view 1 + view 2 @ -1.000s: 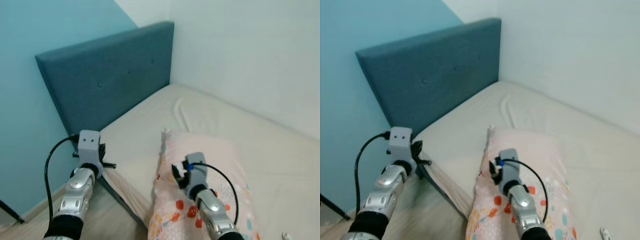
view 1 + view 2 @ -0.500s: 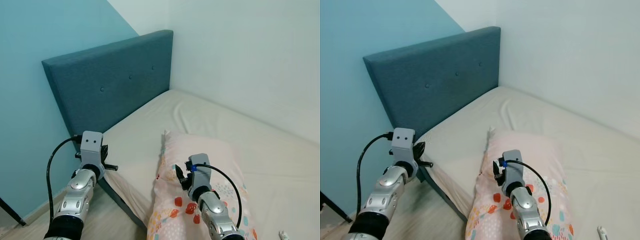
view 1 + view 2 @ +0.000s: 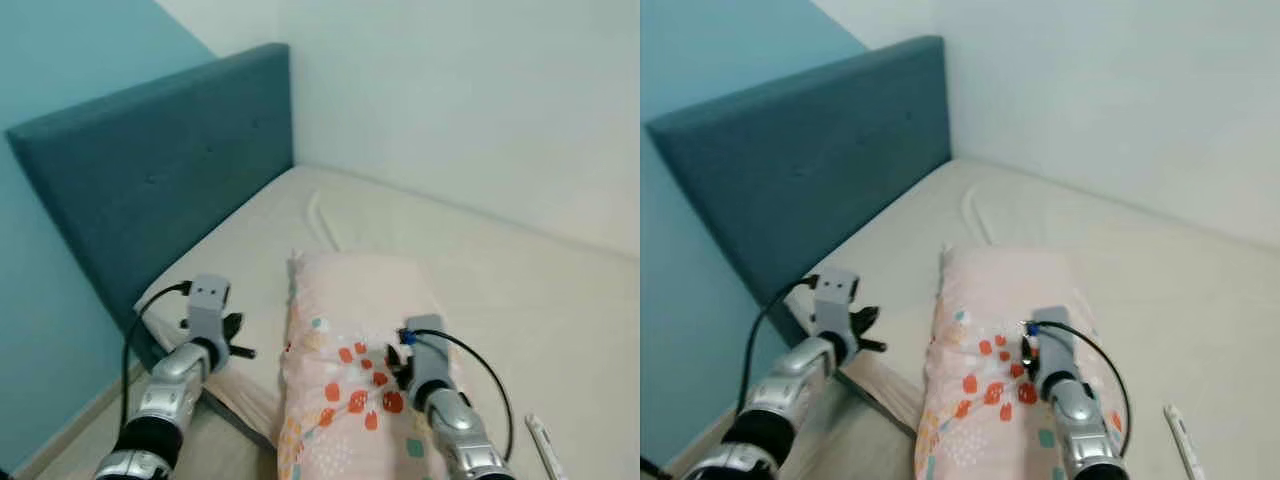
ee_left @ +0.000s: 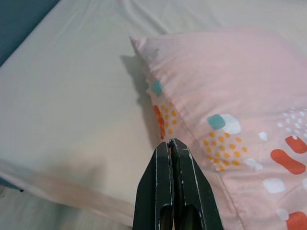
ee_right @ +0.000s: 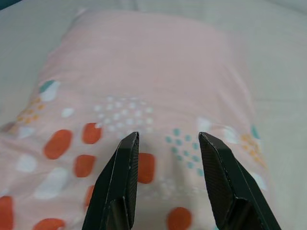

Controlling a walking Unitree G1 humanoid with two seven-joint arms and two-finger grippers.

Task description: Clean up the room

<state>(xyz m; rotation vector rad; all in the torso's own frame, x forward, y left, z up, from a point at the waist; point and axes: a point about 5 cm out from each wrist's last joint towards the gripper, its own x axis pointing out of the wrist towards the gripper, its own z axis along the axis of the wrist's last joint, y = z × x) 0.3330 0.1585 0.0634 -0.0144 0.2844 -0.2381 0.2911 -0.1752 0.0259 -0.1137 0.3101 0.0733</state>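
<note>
Soft, even indoor light with no glare; both head views are slightly blurred and washed out. The pillow [image 4: 225,91] casts a faint shadow onto the bed [image 4: 72,110] sheet beside it. Wrist views are sharper, and the near black fingers [image 5: 122,187] look crisp.

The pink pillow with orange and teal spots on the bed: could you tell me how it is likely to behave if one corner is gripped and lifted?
The pink spotted fabric pillow looks puffy and creased, so it will probably sag and fold. It likely weighs little for its bulk. Lying flat on the cream bedsheet, it should drag, not roll.
</note>
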